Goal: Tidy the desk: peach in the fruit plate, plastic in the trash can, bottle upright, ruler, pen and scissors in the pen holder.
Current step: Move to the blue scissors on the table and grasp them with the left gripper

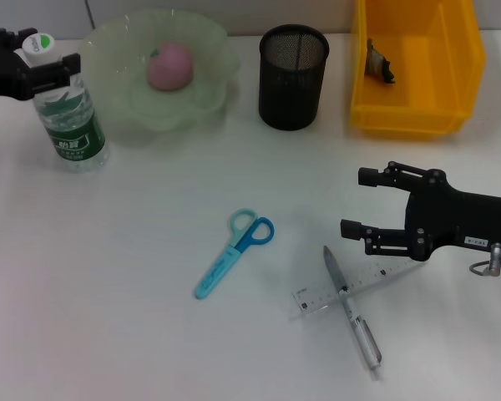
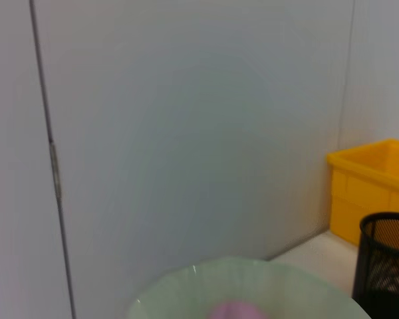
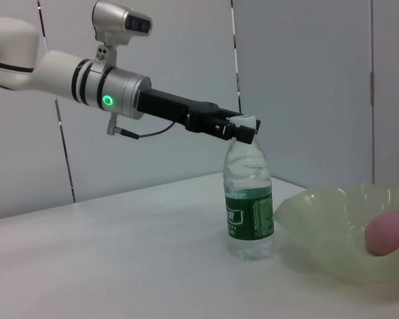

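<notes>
The left hand [image 1: 42, 71] covers the bottle [image 1: 71, 125] neck, and the peach [image 2: 236, 311] is cut by the left wrist view's edge.

Upright bottle [image 3: 249, 199] — left hand [image 3: 238, 128] releasing neck

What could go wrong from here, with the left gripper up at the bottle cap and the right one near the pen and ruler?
1. The left gripper is releasing the standing bottle near its cap; pulling away sideways could topple it toward the fruit plate.
2. The pen lies across the ruler; the open right gripper may catch both or push one away.
3. The scissors are still on the desk.
</notes>
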{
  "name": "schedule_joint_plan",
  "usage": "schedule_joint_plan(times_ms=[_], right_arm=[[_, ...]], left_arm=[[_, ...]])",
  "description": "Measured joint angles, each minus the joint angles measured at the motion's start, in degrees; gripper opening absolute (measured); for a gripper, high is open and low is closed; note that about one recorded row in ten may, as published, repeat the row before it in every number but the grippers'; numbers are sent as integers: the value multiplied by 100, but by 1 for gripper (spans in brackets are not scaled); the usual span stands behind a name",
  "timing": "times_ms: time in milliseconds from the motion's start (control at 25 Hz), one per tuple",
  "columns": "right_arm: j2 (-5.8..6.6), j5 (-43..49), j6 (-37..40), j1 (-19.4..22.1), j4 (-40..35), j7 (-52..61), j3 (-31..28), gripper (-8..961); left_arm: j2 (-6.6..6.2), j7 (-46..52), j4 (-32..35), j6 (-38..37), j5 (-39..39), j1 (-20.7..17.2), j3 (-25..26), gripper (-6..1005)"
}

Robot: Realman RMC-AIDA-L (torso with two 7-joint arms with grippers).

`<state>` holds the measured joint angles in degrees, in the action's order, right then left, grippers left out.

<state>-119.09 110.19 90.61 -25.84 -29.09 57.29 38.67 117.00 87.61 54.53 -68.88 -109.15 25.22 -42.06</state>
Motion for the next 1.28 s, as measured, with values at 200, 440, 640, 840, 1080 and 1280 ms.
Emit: schedule_joint_plan(times_ms=[200, 440, 640, 840, 1080, 1280], right_arm=[[0, -3, 0, -25, 21, -1, 0, 830], [0, -8, -18, -26, 33, -1, 0, 830], [0, -24, -47, -51, 32, -1, -34, 830], [0, -25, -51, -84, 32, 14, -39, 829], [0, -139, -50, -113, 36, 156, -60, 829], [0, -298, -12, -114, 36, 281, -44, 829]], left_arm=[[24, -56, -4, -42, 563, -61, 102, 798], [-18, -232, -40, -960, 1855, -331, 140, 798], [-37, -607, -534, -2069, 2054, -363, 93, 799], [-71, -1459, -1543, -2732, 1745, -276, 14, 799], [11, -2356, -2547, -2718, 1304, -206, 5, 799], [30, -2797, -3029, -2505, 996, -175, 1, 799]])
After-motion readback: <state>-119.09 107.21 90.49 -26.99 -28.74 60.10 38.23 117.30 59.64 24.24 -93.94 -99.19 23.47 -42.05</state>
